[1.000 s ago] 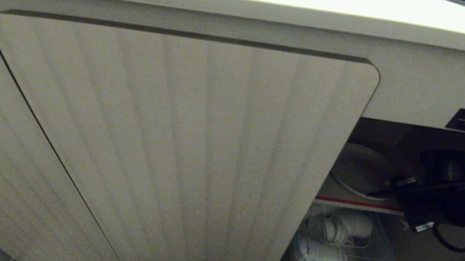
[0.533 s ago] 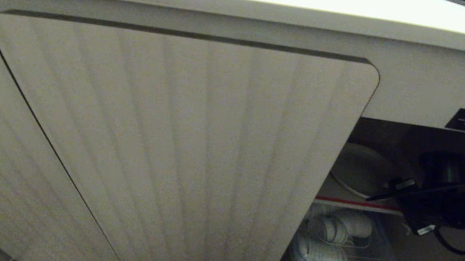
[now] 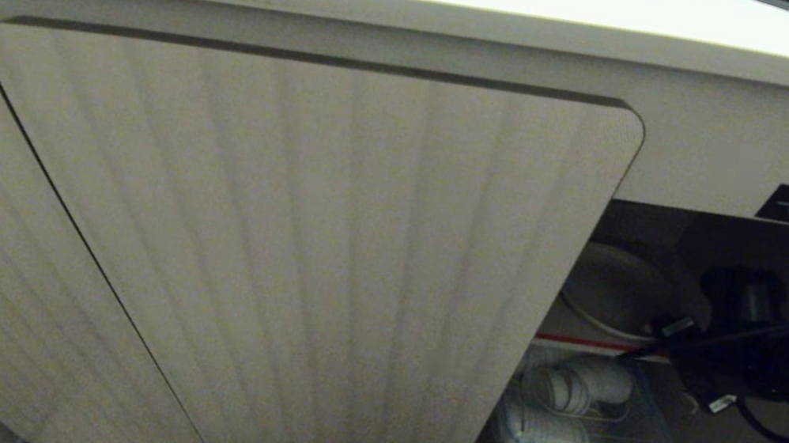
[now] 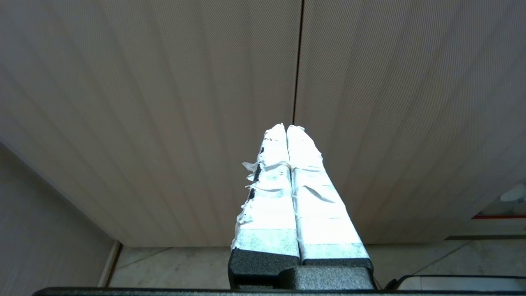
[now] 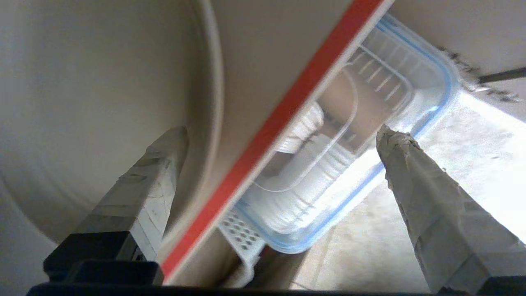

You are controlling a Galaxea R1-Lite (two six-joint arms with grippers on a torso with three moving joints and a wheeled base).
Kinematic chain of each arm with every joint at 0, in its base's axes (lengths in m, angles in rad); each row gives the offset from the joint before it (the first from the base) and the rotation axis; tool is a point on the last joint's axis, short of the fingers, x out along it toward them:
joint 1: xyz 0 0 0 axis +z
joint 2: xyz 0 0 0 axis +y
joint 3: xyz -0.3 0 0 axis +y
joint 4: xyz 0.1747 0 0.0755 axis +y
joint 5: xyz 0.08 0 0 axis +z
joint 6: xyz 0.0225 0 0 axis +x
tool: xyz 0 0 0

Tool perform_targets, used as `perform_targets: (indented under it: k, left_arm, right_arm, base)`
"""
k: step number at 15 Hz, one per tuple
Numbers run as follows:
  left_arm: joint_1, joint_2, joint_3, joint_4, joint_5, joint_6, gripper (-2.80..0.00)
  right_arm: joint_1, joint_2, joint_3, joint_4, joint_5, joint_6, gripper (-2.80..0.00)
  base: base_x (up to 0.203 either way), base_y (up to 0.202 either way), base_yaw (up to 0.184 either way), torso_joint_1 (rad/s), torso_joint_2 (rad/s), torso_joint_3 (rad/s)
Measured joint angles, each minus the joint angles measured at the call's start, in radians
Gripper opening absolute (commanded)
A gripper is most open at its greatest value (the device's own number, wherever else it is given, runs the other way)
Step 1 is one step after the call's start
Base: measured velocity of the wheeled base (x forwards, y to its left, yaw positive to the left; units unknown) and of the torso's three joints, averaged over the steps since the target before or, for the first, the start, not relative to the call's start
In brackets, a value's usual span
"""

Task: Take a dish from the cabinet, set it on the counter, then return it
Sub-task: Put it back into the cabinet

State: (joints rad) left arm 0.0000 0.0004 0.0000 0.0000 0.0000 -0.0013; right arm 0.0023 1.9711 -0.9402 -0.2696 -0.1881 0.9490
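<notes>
A: Dish [image 3: 611, 290] sits on the red-edged shelf [image 3: 606, 345] inside the cabinet [image 3: 277, 250], right hand [image 5: 279, 135] spread wide beside its rim.

B: Risk: hand snags that rim, dragging it off.

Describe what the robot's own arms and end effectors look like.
Left end effector: two tapered fingers wrapped in frayed white tape on a black textured base. Right end effector: the same taped fingers, on black mounts. In the head view the right arm is black, with black cables looping around it.
</notes>
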Motion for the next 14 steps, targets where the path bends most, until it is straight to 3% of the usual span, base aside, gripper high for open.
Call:
perform_targets:
  k: [14]
  left_arm:
    - [0.0, 0.0, 0.0, 0.0, 0.0, 0.0, -2.8]
  right_arm:
    - [0.009, -0.017, 0.017, -0.014, -0.08, -0.067, 0.0]
  base:
    - [0.0, 0.0, 0.0, 0.0, 0.0, 0.0]
